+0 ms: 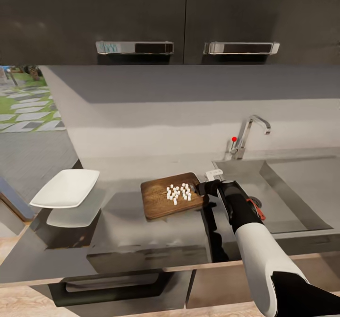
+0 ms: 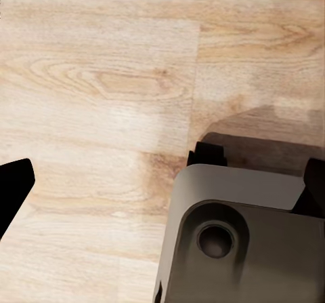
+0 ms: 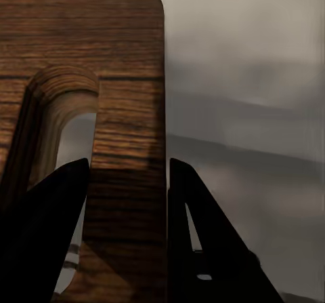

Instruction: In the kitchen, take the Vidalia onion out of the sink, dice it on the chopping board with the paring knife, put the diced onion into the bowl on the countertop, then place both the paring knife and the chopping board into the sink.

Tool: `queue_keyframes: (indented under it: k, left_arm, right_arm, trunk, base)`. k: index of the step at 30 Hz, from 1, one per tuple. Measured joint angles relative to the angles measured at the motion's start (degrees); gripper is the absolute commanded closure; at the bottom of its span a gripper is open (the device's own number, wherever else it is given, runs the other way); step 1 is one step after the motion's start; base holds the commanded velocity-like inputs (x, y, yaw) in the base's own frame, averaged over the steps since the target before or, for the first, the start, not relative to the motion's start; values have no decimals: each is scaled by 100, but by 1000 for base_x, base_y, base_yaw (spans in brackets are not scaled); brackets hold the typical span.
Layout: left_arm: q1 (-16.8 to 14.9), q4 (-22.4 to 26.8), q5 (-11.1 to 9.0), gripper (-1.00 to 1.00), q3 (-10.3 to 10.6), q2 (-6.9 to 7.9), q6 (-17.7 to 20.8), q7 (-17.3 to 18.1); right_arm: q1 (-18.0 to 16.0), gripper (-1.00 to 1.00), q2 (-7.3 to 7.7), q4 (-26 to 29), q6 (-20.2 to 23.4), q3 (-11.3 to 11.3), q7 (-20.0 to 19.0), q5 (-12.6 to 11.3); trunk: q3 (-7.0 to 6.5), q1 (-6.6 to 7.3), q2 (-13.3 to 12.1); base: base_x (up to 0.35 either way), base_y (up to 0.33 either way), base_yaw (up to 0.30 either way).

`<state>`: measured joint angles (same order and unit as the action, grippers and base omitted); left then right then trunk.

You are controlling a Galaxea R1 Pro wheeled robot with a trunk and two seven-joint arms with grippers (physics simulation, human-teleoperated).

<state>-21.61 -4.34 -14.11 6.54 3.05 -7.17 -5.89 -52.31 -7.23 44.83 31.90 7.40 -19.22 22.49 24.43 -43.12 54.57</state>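
Your right gripper (image 1: 204, 188) pinches the chopping board (image 1: 163, 199) at its sink-side (image 1: 283, 189) edge; white onion dice (image 1: 178, 192) remain on top, open countertop (image 1: 141, 234) toward the bowl (image 1: 66, 188)

White right forearm (image 1: 257, 253), black wrist, black gripper fingers (image 3: 51, 242), possibly matte

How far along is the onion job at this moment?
Dicing looks done: white onion pieces lie on the chopping board. In hand: the right gripper straddles the board's handle edge. Left: the bowl is empty, and the board is not yet in the sink.
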Motion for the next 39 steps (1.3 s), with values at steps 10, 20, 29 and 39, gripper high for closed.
queue_keyframes:
  k: [10,20,29,39]
  left_arm:
    - [0,0,0,-100,-3,4,0,0]
    - [0,0,0,-100,-4,4,0,0]
    - [0,0,0,-100,-1,5,0,0]
    - [0,0,0,-100,-3,3,0,0]
  right_arm:
    - [4,100,10,-1,-7,-16,17,121]
    - [4,100,16,1,-7,-15,17,122]
    - [5,100,19,18,-7,-15,19,121]
    - [6,100,19,19,-7,-16,29,129]
  trunk:
    - [-90,0,-1]
    - [-181,0,-1]
    - [-263,0,-1]
    - [-330,0,-1]
  base:
    - [0,0,0]
    - [0,0,0]
    - [0,0,0]
    - [0,0,0]
